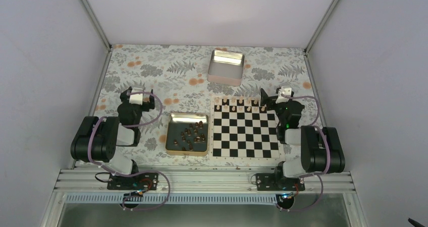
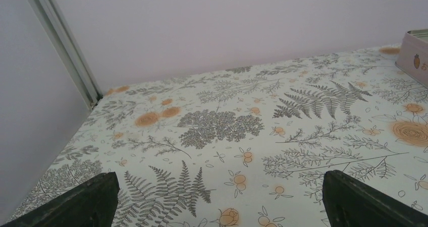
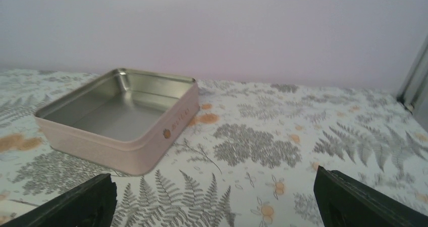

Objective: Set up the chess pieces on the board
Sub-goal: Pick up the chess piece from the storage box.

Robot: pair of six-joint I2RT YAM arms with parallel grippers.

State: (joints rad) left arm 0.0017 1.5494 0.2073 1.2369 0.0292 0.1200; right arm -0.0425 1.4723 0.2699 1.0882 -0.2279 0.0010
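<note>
Floral cloth (image 1: 151, 70); board (image 1: 245, 133) centre-right, dark chess pieces (image 1: 189, 133) loose in tray (image 1: 188, 115) beside it. Jaws wide, empty: left gripper (image 2: 217, 202), right gripper (image 3: 214, 202). Risk: crowded tiny pcs, pinch may knock neighbours.

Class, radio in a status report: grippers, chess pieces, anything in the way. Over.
Left gripper open, empty. Right gripper open, empty. Chess pieces loose in tray beside board; far row standing. Nothing between tray and board.
</note>
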